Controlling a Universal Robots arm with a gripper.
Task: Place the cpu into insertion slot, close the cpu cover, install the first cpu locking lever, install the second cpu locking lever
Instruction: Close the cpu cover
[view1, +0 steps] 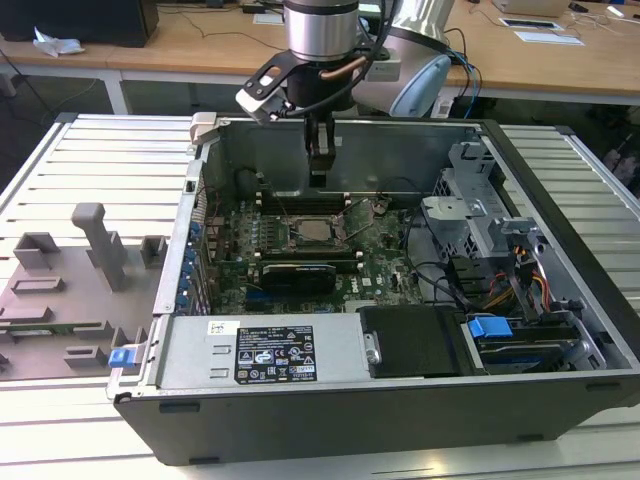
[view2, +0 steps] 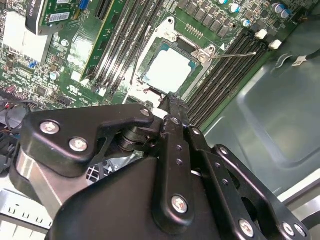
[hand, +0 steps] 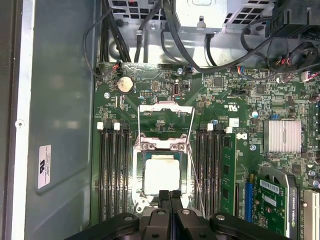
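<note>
**A:** Exterior view, go.
**B:** My pincer (view1: 319, 172) hangs upper-centre inside the case (view1: 400, 420), over the cpu (view1: 316, 232). There's free room overhead, and the back wall (view1: 400, 155) is close behind.

**A:** Second wrist view?
**B:** The pincer (view2: 171, 102) is closed up and holding nothing, just short of the cpu (view2: 167, 70) mid-frame. A lever wire (view2: 235, 54) juts out at upper right.

**A:** First wrist view?
**B:** The cpu (hand: 161, 172) is seated in its socket, lower centre. The cpu cover (hand: 165, 120) looks swung open above it. I'd judge closing the cover is the step in hand. It needs a push on the cover's far edge. Room is tight, with memory slots (hand: 112, 170) on both sides of the socket.
</note>
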